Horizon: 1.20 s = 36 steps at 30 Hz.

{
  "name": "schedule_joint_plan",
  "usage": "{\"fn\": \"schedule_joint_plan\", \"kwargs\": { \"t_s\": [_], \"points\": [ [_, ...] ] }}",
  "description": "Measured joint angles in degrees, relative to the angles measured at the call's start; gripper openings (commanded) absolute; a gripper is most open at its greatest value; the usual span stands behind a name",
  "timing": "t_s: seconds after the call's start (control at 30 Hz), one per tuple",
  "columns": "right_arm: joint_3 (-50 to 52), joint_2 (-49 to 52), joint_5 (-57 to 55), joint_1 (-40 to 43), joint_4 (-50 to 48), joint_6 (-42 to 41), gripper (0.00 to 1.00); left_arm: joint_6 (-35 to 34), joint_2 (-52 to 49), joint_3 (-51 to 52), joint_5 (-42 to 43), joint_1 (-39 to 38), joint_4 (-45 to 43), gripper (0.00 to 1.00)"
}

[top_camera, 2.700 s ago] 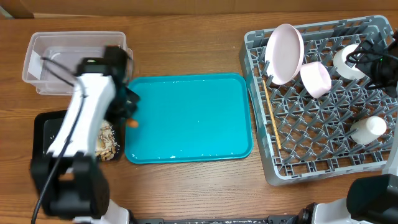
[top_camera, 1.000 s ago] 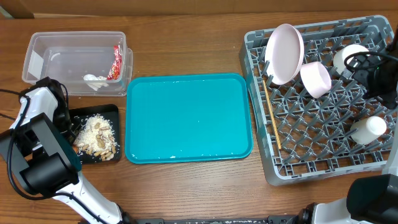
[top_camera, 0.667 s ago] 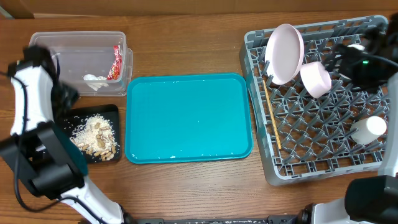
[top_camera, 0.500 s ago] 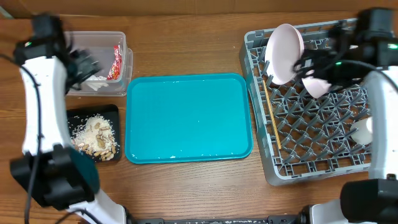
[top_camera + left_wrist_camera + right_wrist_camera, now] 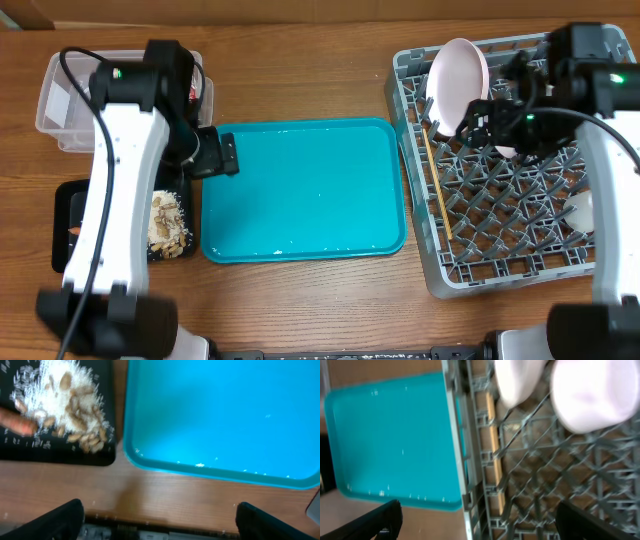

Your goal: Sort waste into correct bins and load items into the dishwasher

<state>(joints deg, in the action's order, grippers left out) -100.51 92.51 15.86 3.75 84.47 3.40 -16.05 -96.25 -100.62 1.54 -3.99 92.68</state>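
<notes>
Swung inward since a moment ago, my left fingers gape empty, beige rice-like scraps in the shallow black rectangular tray behind-left of them, while my right fingers hover equally released above the grey lattice plastic dish rack.

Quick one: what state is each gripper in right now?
Left gripper: open, holding nothing.
Right gripper: open, holding nothing.
</notes>
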Motion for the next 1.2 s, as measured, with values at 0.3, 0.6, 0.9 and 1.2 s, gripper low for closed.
{"fn": "schedule_joint_plan", "kwargs": {
  "t_s": [0.3,0.6,0.9,1.2],
  "points": [
    [15.21,-25.29,-0.66,1.84,-12.15,-0.15,1.00,-2.47,35.76,20.90,-3.21,-5.01,-17.57,1.00],
    [28.83,-45.62,-2.56,1.84,-7.67,-0.17,1.00,-4.59,55.15,33.09,-5.29,-4.98,-13.86,1.00],
    [28.96,-47.15,-2.78,1.84,-2.43,-0.17,1.00,-4.81,56.87,33.20,-5.46,-4.98,-9.94,1.00],
    [28.96,-47.15,-7.13,1.84,-2.40,-0.15,1.00,-4.83,56.87,33.20,-5.46,-4.98,-9.94,1.00]
  ]
}}
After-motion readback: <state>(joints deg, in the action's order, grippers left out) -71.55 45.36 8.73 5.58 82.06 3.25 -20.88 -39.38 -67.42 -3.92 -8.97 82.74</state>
